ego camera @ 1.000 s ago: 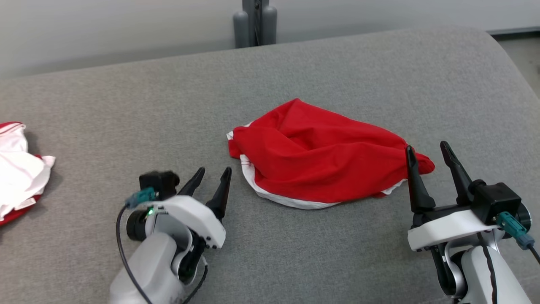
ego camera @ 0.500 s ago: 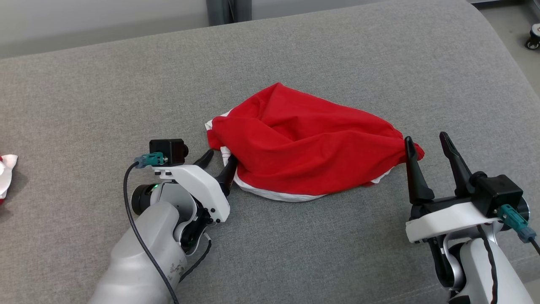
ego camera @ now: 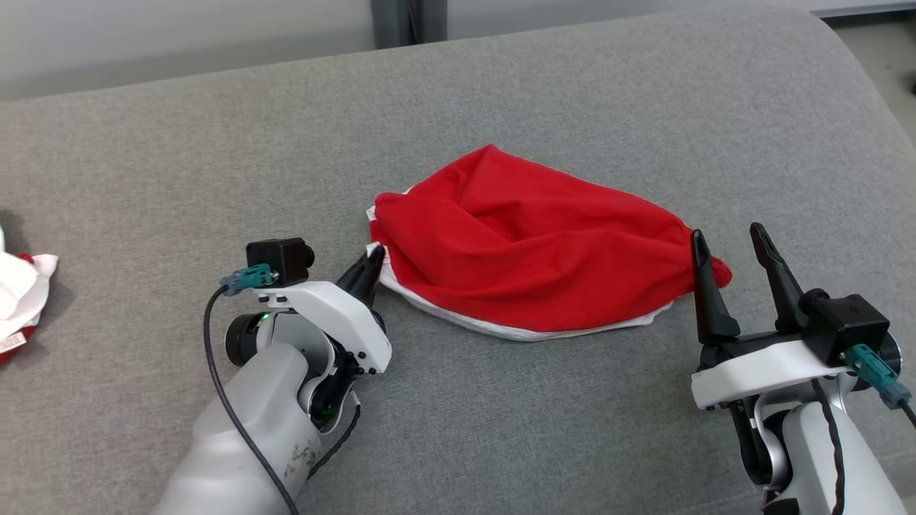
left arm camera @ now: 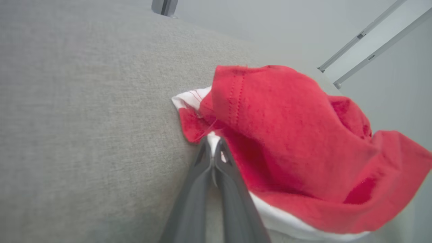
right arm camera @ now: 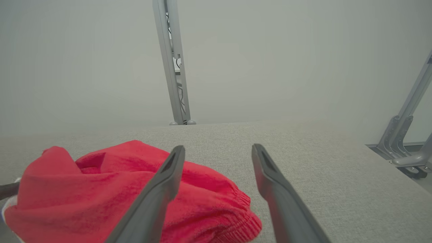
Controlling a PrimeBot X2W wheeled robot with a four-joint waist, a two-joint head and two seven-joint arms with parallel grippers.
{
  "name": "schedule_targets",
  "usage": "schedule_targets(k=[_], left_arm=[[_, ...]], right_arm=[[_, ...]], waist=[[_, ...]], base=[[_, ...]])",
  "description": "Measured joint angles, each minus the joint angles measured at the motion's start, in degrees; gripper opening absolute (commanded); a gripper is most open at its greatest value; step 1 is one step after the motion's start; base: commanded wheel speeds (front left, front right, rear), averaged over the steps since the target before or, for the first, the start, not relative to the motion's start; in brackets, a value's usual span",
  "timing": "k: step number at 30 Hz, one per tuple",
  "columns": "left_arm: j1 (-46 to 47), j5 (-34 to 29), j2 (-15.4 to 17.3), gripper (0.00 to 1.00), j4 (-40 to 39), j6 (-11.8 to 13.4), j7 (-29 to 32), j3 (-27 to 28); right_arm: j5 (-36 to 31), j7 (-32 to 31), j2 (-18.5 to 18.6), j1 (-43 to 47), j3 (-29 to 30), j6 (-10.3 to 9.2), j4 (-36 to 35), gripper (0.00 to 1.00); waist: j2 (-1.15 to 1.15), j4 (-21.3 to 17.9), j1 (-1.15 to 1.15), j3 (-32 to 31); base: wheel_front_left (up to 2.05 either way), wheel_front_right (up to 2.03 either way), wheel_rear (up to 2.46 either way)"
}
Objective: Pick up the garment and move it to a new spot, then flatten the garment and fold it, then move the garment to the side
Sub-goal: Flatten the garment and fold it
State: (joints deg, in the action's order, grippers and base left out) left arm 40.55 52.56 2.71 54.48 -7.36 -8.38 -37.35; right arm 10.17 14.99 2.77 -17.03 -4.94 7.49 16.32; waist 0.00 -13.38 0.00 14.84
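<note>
Crumpled red-and-white cloth garment (ego camera: 529, 265) unlifted; left gripper (ego camera: 372, 261) clamped on its left edge; right gripper (ego camera: 725, 231) spread, empty. Move, flatten, fold pending.

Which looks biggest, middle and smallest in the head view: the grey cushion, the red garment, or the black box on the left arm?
1. grey cushion
2. red garment
3. black box, smallest even though it sits nearer the camera

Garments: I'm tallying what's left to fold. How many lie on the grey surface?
2. A red garment lies crumpled at the middle of the grey surface; a white-and-red garment sits at the head view's left edge, cut off. Others may lie out of frame.
</note>
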Motion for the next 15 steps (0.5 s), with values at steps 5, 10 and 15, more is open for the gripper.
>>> schedule_targets(k=[5,10,15], left_arm=[[0.13,1.03,0.04,0.0,0.64,-0.07,-4.47,1.54],[-0.38,0.79,0.41,0.0,-0.11,-0.07,-6.37,3.8],[-2.3,-0.76,0.78,0.0,-2.59,0.63,-6.57,6.55]], right_arm=[[-0.67,0.0,-0.01,0.23,0.46,0.0,0.44,1.0],[-1.3,0.0,-0.02,1.15,0.66,0.0,0.91,1.0],[-1.79,0.0,-0.04,1.57,0.75,0.0,1.16,1.0]], waist=[[0.0,1.79,0.0,-1.63],[0.0,4.08,0.0,-3.54],[0.0,6.08,0.0,-4.93]], base=[[0.0,0.0,0.0],[0.0,0.0,0.0],[0.0,0.0,0.0]])
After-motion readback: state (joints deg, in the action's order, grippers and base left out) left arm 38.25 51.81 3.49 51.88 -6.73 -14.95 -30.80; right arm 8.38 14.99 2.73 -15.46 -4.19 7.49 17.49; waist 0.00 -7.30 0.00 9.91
